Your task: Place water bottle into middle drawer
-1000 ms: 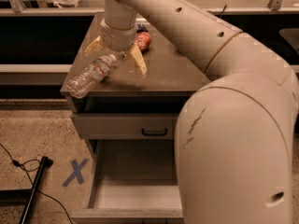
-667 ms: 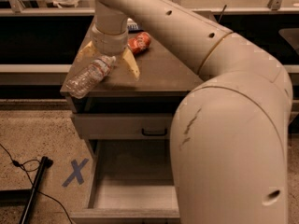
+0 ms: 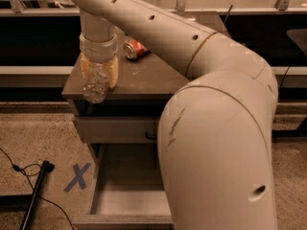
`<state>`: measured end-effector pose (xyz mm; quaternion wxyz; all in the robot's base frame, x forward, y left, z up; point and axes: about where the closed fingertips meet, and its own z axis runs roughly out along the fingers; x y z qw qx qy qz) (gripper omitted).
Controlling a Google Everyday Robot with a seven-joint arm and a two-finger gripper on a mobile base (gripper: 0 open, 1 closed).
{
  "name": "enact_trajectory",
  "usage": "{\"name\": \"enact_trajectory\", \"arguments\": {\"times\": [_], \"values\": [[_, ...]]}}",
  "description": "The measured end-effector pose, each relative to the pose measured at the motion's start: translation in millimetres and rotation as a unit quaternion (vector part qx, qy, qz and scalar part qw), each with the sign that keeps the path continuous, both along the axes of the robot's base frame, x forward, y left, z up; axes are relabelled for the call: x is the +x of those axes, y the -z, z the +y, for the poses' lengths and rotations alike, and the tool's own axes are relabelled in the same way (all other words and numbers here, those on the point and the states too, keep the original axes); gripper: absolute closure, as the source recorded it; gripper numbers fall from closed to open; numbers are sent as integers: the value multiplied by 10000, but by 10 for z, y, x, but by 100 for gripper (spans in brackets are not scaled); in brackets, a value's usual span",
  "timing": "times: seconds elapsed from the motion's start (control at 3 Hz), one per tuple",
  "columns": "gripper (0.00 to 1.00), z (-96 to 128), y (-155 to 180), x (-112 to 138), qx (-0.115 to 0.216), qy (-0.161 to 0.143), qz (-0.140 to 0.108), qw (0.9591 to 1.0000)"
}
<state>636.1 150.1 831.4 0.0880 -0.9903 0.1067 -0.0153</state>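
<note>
My gripper [image 3: 98, 75] hangs from the arm over the left front edge of the cabinet top [image 3: 144, 75]. It is closing on the water bottle [image 3: 96, 85], a clear crinkled plastic bottle between the yellowish fingers [image 3: 113, 71], its end pointing toward the camera. The middle drawer [image 3: 127, 195] is pulled open below, a grey tray with a bare floor. My arm's big pale body [image 3: 220, 143] hides the drawer's right part.
An orange soda can [image 3: 134, 49] lies on the cabinet top behind the gripper. A closed drawer front with a small black handle [image 3: 149, 136] sits above the open drawer. A blue X mark [image 3: 76, 177] and a black cable and pole [image 3: 36, 195] lie on the floor at left.
The gripper has come down and is closing on the bottle; the bottle, which lay slanted to the left, now points down toward the camera at the cabinet's front edge. The view has not shifted.
</note>
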Motion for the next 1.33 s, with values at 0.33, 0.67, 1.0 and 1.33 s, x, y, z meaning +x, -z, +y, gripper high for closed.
{"name": "enact_trajectory", "arguments": {"times": [0.33, 0.67, 1.0, 1.33], "values": [[72, 46, -34, 10, 80, -23, -7, 10000], [96, -99, -313, 1, 657, 181, -157, 9976], [100, -494, -683, -105, 1389, 612, -480, 9873], [100, -916, -818, -361, 1939, 989, -685, 9736]]}}
